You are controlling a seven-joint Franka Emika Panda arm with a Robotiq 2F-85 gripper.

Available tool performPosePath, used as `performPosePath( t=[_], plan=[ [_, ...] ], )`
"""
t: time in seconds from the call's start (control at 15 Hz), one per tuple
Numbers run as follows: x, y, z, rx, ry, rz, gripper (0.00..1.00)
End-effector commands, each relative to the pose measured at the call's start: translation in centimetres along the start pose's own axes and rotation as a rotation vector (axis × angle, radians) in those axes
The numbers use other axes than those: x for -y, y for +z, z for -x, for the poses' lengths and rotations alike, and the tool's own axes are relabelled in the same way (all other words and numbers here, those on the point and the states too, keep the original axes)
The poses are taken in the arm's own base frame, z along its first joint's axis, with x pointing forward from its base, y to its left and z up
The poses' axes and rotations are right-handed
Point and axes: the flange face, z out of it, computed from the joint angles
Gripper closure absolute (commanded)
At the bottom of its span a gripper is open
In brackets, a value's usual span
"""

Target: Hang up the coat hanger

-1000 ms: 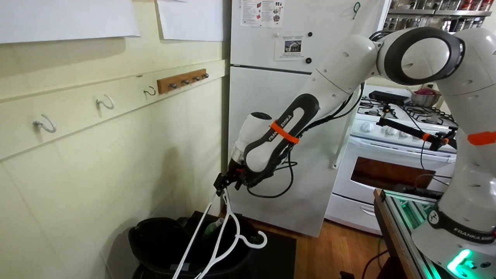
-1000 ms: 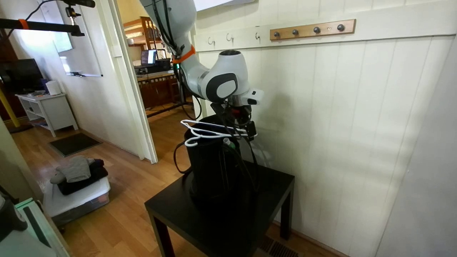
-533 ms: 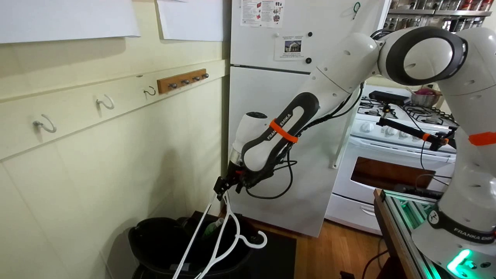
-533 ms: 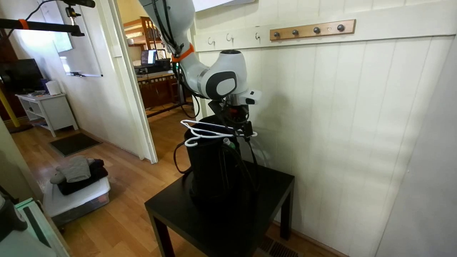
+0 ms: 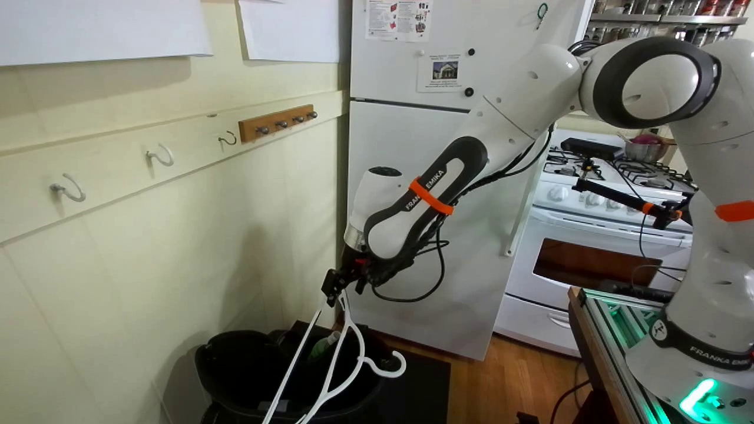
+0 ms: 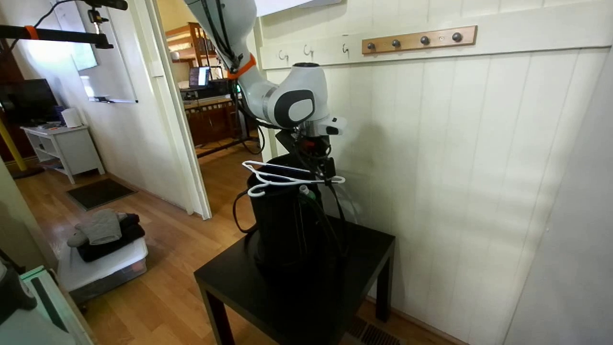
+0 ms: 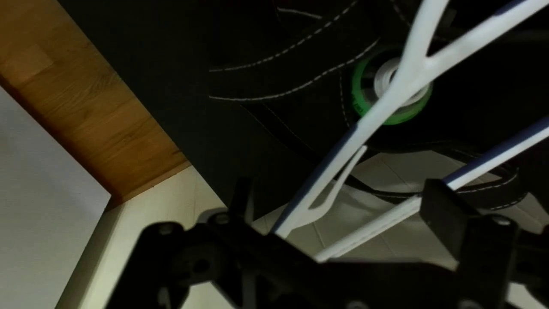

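Pale panelled wall [image 6: 479, 143] carries metal hooks [image 5: 165, 164] and a wooden peg rack [image 6: 409, 32]; below it a dark bag [image 6: 275, 235] stands on the black counter [image 6: 287, 309]; the white coat hanger [image 7: 386, 103] lies across the bag's top, its curved end jutting past the rim, away from the wall; the claw [image 7: 341, 193] is at the opposite end, fingers spread wide, gripping nothing; in the wrist view one bar shows between them and another passes behind a fingertip, contact unconfirmed; approach judged complete, hanging not yet begun; grasp, lift, carry and hooking-up judged outstanding.
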Motion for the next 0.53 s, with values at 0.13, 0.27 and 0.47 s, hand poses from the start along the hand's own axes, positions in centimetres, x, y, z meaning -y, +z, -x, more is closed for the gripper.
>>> performPosePath(
  t=[0.13, 0.27, 0.47],
  plan=[
    [2.6, -4.0, 2.4, 0.009, -0.137, -0.032, 0.00],
    [3.6, -4.7, 3.8, 0.033, -0.174, -0.056, 0.00],
    [4.3, -5.5, 4.8, 0.048, -0.208, -0.054, 0.00]
  ],
)
